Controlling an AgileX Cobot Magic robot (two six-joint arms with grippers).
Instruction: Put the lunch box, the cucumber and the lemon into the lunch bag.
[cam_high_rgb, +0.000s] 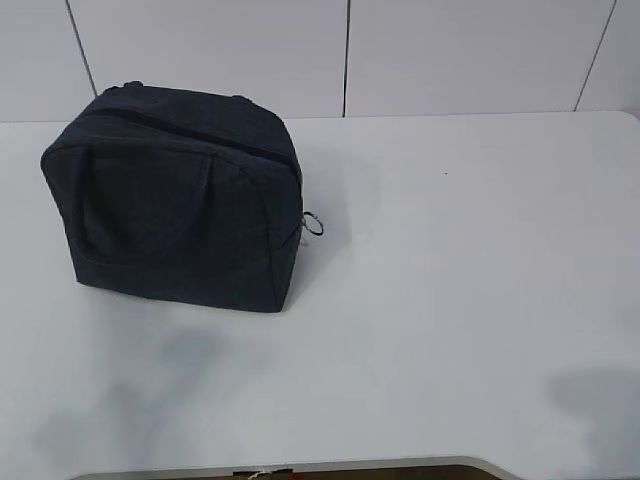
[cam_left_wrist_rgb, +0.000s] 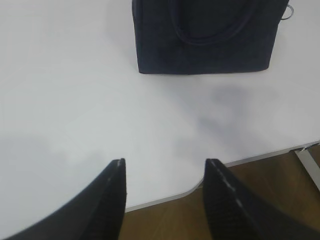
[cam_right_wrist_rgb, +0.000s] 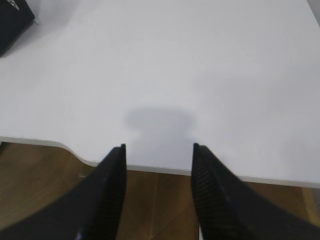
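Note:
The dark navy lunch bag stands on the white table at the back left, its zipper line running over the top and a metal ring pull hanging at its right side. In the left wrist view the lunch bag lies ahead, well beyond my left gripper, which is open and empty over the table's front edge. My right gripper is open and empty too, above the front edge, with only a corner of the lunch bag at the far left. The lunch box, cucumber and lemon are out of view.
The table's front edge has a curved cut-out, with brown floor below it. A white panelled wall rises behind the table. Arm shadows fall on the table near the front.

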